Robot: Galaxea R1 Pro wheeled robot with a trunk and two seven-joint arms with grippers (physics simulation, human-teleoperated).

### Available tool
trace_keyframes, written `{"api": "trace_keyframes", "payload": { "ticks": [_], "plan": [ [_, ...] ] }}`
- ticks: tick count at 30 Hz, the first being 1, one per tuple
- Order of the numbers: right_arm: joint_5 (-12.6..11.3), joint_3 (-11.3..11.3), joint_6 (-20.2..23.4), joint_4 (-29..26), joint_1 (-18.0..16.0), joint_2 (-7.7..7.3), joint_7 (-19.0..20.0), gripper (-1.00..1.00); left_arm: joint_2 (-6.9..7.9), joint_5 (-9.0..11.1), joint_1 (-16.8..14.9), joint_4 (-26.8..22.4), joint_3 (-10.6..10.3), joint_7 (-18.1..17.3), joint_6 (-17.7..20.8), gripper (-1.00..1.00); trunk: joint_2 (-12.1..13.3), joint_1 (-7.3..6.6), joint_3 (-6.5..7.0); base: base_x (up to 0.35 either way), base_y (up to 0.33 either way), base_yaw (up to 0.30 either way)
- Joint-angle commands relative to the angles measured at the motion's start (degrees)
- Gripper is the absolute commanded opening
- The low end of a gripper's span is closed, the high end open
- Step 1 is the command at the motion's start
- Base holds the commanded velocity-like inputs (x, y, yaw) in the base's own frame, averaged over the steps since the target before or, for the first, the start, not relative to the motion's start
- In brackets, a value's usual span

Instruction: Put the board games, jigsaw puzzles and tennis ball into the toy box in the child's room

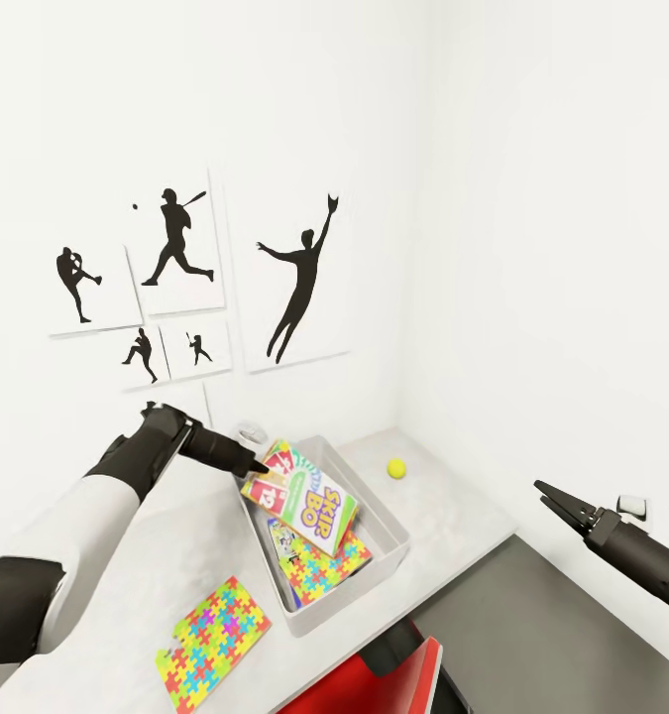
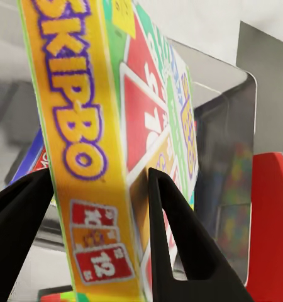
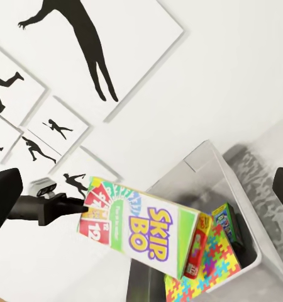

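Observation:
My left gripper (image 1: 260,464) is shut on one end of the Skip-Bo board game (image 1: 312,501), holding it tilted over the grey toy box (image 1: 398,540) on the white table (image 1: 443,506). In the left wrist view the fingers (image 2: 173,233) clamp the game's orange edge (image 2: 85,145). Inside the box lie a jigsaw puzzle (image 1: 326,570) and further board games (image 3: 226,220) standing along its wall. A second jigsaw puzzle (image 1: 213,643) lies flat on the table in front of the box. The tennis ball (image 1: 396,468) rests near the corner of the wall. My right gripper (image 1: 540,491) hovers open off the table's right side.
The table sits in a corner between white walls hung with baseball silhouette pictures (image 1: 299,283). A red chair (image 1: 384,674) stands at the table's near edge. To the right, a lower dark grey surface (image 1: 542,605) adjoins the table.

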Motion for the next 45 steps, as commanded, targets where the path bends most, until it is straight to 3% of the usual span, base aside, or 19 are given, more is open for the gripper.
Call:
{"api": "trace_keyframes", "payload": {
  "ticks": [1,7,9,14,18,27,34,45],
  "plan": [
    [0.12,-0.06,0.21,0.02,-0.03,0.00,0.27,1.00,0.18,-0.22,-0.03,-0.28,-0.10,-0.62,0.44,-1.00,-0.04,0.02,-0.03,0.000,0.000,0.000],
    [0.14,-0.06,0.21,0.00,-0.02,0.06,0.24,1.00,0.46,-0.77,-0.06,-0.59,-0.10,-5.60,-1.49,-1.00,-0.04,0.02,-0.03,0.000,0.000,0.000],
    [0.16,-0.06,0.21,0.00,-0.03,0.08,0.24,1.00,0.41,-1.95,-0.06,-0.61,-0.10,-6.44,-2.14,-1.00,-0.04,0.02,-0.03,0.000,0.000,0.000],
    [0.18,-0.06,0.21,0.00,-0.03,0.09,0.24,1.00,0.07,-7.47,-0.05,-0.62,-0.06,-7.48,-2.84,-1.00,-0.04,0.02,-0.03,0.000,0.000,0.000],
    [0.19,-0.06,0.21,0.01,-0.03,0.09,0.24,1.00,-0.06,-8.88,-0.06,-0.62,-0.09,-7.81,-2.97,-1.00,-0.04,0.02,-0.03,0.000,0.000,0.000],
    [0.19,-0.06,0.21,0.00,-0.03,0.17,0.24,1.00,-0.18,-9.26,-0.06,-0.71,-0.28,-7.90,-3.27,-1.00,-0.04,0.02,-0.03,0.000,0.000,0.000],
    [0.24,-0.06,0.21,0.05,-0.03,0.18,0.16,1.00,-0.19,-9.24,-0.07,-0.80,-2.44,-8.78,-6.76,-1.00,-0.04,0.02,-0.03,0.000,0.000,0.000],
    [0.20,-0.06,0.21,0.08,-0.03,0.18,0.23,1.00,-0.14,-9.26,-0.06,-0.97,-2.65,-9.30,-7.33,-1.00,-0.04,0.02,-0.03,0.000,0.000,0.000]
  ]
}}
